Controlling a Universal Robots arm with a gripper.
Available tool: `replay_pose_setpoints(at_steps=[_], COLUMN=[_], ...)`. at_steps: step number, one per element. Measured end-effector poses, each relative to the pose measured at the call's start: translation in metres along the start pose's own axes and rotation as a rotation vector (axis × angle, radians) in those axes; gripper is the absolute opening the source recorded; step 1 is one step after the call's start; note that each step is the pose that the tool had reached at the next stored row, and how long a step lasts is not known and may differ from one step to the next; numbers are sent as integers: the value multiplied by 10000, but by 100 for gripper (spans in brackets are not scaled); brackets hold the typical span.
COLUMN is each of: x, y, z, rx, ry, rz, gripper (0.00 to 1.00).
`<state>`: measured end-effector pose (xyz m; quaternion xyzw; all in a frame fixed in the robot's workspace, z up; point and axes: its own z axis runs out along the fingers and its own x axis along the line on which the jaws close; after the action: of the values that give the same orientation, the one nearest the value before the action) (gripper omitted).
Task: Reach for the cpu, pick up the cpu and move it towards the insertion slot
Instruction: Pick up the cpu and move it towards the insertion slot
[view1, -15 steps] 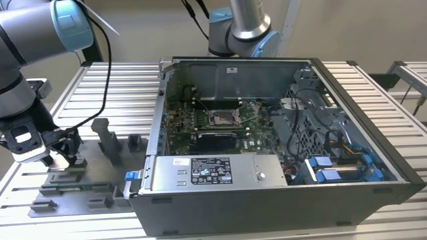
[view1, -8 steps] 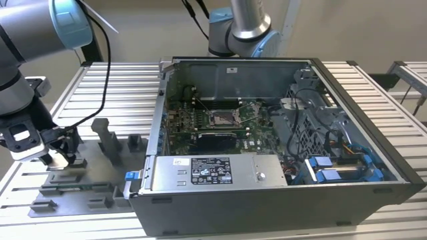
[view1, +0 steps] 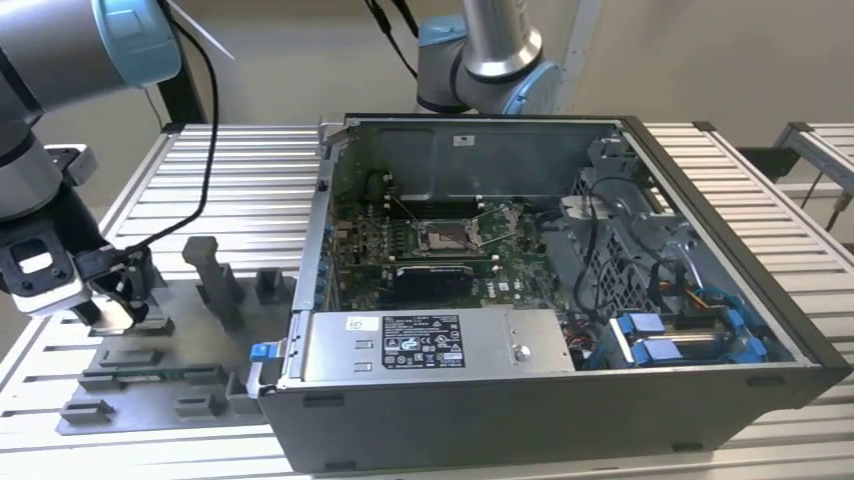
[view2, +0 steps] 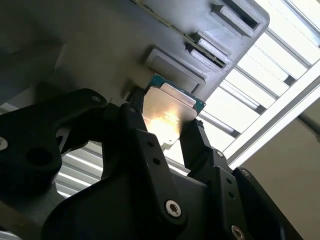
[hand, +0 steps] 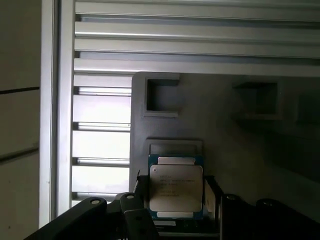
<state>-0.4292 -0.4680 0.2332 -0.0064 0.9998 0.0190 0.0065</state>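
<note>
Clamping the cpu (view2: 167, 112) by opposite edges, the gripper (view2: 162, 122) hangs just over the grey fixture tray (view1: 160, 375). Reach and pickup look done; the carry is left, with the insertion slot (view1: 445, 236) well apart at three o'clock in the exterior view.

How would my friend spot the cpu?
Find the open computer case, then the grey fixture tray at the exterior view's left of it. The gripper over that tray holds the cpu: a thin square chip with a shiny silver top, unlike the dull grey blocks.
</note>
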Motion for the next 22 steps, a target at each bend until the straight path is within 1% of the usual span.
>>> replay_pose_setpoints(at_steps=[22], x=[-4], y=[10], z=[-271], rx=[0], ry=[0], rz=[0], gripper=[0])
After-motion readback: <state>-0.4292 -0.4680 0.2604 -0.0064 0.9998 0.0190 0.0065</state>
